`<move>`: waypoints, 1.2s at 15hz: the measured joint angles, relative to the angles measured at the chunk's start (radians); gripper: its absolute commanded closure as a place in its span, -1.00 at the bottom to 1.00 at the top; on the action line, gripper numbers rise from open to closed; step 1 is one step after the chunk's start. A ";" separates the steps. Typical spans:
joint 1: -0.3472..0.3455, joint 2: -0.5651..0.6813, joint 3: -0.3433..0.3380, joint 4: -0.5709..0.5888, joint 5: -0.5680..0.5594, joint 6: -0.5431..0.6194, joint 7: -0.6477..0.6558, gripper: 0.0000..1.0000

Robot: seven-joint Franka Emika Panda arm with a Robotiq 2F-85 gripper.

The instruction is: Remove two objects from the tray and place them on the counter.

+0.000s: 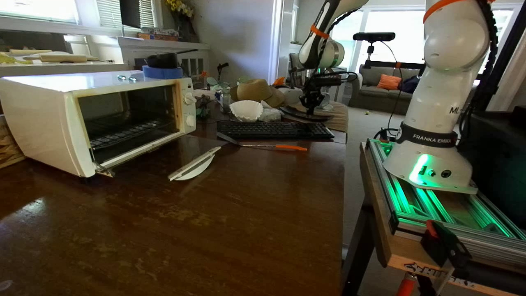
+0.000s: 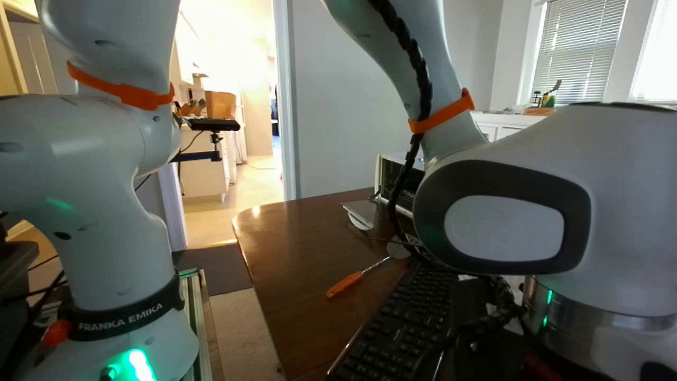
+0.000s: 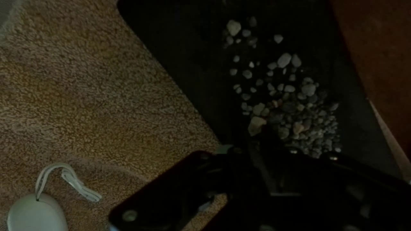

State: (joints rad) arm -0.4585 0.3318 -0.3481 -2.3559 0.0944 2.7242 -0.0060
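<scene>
Black gripper (image 3: pixel 253 150) points down at the tray (image 3: pixel 189 54)

Filling the foot of the dim wrist view, its dark linkages slope inward from both sides. Shadow covers the tips: whether they stand parted, meet or clamp a thing cannot be told, nor whether they touch the tray.

The tray rests on a brown towel (image 3: pixel 96 96). Its long sides slant from upper left to lower right in that view, with the lower end hidden behind the gripper. Pebbles (image 3: pixel 305 118) are strewn over its middle and heaped thickest just beside the gripper. In an exterior view the tray sits behind a keyboard (image 1: pixel 273 129), a low dark shape running mostly left to right. The counter (image 1: pixel 205 230) spreads from there toward the camera, bearing an orange-handled utensil (image 1: pixel 289 147) and a white toaster oven (image 1: pixel 41 123).

The arm (image 1: pixel 435 102) stands upright at the right and passes out of frame at the top; its forearm (image 1: pixel 324 24) slants down and to the left, and the wrist (image 1: pixel 322 55) bends so that the gripper hangs straight down. In an exterior view a big white joint (image 2: pixel 508 227) fills the right side, close up.
</scene>
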 measured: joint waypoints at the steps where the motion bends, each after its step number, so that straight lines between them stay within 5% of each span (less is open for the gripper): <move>1: 0.000 0.000 0.000 0.000 0.000 0.000 -0.001 0.43; 18: -0.003 0.000 0.006 -0.002 0.000 0.005 -0.038 0.49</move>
State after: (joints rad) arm -0.4613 0.3316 -0.3417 -2.3580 0.0944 2.7289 -0.0442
